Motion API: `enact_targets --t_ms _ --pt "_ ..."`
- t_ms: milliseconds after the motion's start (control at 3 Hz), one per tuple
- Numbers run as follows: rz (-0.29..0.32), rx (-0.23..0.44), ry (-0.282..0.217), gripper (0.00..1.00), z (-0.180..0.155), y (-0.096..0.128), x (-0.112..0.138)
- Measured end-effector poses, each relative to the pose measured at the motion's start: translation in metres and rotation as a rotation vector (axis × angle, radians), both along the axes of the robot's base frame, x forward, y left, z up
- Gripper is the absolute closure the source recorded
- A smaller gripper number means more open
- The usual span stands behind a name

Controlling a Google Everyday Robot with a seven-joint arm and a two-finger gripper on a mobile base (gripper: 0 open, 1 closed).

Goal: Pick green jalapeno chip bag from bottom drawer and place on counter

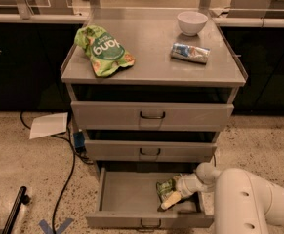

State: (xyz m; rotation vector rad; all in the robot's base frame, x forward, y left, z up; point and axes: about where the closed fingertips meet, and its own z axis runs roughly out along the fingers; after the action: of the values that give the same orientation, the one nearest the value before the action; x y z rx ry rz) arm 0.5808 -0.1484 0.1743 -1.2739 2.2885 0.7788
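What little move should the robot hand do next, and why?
Probably take hold of the green jalapeno chip bag: the gripper is down in the open bottom drawer, right at the bag's side, and the bag lies on the drawer floor, not on the counter.

The counter (151, 57) and bottom drawer (127, 193) are matt grey sheet metal, while the green jalapeno chip bag (166, 185) lying in it is glossy, crinkled film. The gripper (171, 199), smooth cream plastic, sits inside that drawer just beside the bag.
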Motion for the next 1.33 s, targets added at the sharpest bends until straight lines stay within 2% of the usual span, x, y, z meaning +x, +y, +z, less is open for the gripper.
enact_targets --t_ms 667,1000,1333 --pt "-0.025 -0.049 -0.056 0.0 -0.025 0.007 0.041" --pt "-0.022 -0.077 -0.053 0.0 -0.046 0.018 0.042" --pt "-0.021 -0.1 -0.015 0.0 -0.073 0.025 0.029"
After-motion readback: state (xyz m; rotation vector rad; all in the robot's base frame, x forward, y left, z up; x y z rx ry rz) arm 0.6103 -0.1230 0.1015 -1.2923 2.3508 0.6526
